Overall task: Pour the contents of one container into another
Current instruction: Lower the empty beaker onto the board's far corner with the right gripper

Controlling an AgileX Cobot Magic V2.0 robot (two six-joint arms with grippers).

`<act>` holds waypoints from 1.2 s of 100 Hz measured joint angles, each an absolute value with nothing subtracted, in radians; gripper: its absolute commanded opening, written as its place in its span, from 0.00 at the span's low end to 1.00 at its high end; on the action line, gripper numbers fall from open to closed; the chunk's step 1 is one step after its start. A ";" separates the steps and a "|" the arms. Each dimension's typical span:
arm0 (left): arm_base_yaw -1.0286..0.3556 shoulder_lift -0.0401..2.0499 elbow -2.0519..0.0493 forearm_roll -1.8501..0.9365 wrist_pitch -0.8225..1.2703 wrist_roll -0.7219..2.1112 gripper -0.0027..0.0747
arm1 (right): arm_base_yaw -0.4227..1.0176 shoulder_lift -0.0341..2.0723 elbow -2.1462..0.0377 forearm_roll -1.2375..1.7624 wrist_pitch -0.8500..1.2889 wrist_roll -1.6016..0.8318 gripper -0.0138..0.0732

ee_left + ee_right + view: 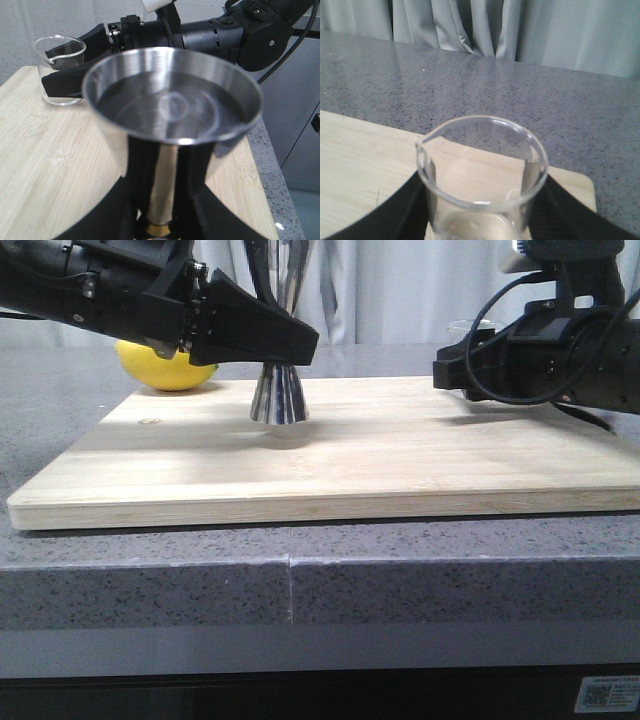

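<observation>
The steel jigger [278,400] stands upright on the wooden cutting board [400,470], left of centre. My left gripper [285,345] is shut on its narrow waist, fingers on both sides above the gold band [160,229]. The wide upper cup of the jigger [172,107] fills the left wrist view, and its inside looks dark and glossy. At the board's far right corner is the clear glass beaker [482,165], upright, with my right gripper [482,187] shut around its sides. The beaker [59,70] looks nearly empty. I cannot tell whether it rests on the board.
A yellow lemon [165,368] lies on the grey stone counter [150,580] behind the board's left corner. Grey curtains [480,25] hang at the back. The right arm [225,35] reaches in from the right, behind the jigger.
</observation>
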State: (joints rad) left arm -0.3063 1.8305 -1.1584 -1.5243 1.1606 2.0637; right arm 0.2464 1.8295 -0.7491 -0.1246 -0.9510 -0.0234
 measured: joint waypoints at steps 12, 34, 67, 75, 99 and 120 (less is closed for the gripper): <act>-0.306 1.830 -1.158 -1.524 1.161 2.064 0.01 | 0.246 1.830 -0.749 -0.125 -0.953 -0.023 0.40; -0.306 1.830 -1.158 -1.524 1.161 2.062 0.01 | 0.246 1.830 -0.749 -0.125 -0.952 -0.023 0.40; -0.306 1.830 -1.158 -1.524 1.161 2.062 0.01 | 0.246 1.830 -0.749 -0.123 -0.944 -0.023 0.59; -0.306 1.830 -1.158 -1.524 1.161 2.062 0.01 | 0.246 1.834 -0.749 -0.121 -0.922 -0.023 0.62; -0.306 1.830 -1.158 -1.524 1.161 2.062 0.01 | 0.246 1.834 -0.749 -0.119 -0.918 -0.023 0.62; -0.306 1.830 -1.158 -1.524 1.161 2.062 0.01 | 0.246 1.830 -0.749 -0.119 -0.905 -0.023 0.62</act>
State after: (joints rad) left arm -0.3063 1.8305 -1.1584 -1.5243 1.1606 2.0621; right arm 0.2464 1.8299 -0.7491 -0.1187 -0.9053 -0.0234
